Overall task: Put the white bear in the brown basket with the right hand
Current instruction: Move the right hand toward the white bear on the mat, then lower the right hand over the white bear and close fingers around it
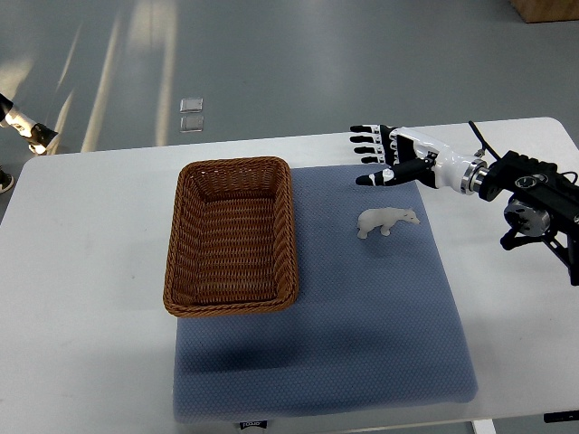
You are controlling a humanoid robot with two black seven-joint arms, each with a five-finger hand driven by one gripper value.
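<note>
A small white bear (387, 220) stands on the blue mat (362, 307), right of the basket. The brown wicker basket (185, 271) sits on the mat's left part and holds nothing. My right hand (375, 154) reaches in from the right edge, fingers spread, hovering just behind and above the bear without touching it. The left arm is out of the picture.
A white table (81, 271) carries the mat. Behind its far edge lies grey floor with a small clear object (191, 115). Something black and white (27, 127) shows at the far left edge. A brown box corner (543, 9) is at top right.
</note>
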